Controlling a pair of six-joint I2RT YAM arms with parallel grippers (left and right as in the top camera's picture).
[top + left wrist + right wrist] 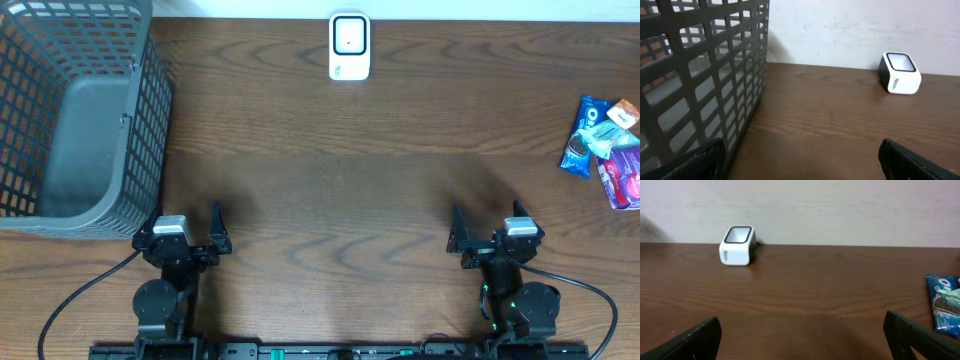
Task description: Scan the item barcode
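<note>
A small white barcode scanner (349,46) with a dark window stands at the back middle of the table; it shows as scanner (899,73) in the left wrist view and scanner (737,245) in the right wrist view. Snack packets (604,146), one a blue cookie packet (945,309), lie in a pile at the far right edge. My left gripper (186,230) rests open at the front left, nothing between its fingers. My right gripper (488,228) rests open at the front right, well short of the packets.
A tall grey mesh basket (70,110) fills the back left corner, close beside the left gripper; its wall (700,80) covers the left half of the left wrist view. A white wall runs behind the table. Cables trail from both grippers toward the front edge.
</note>
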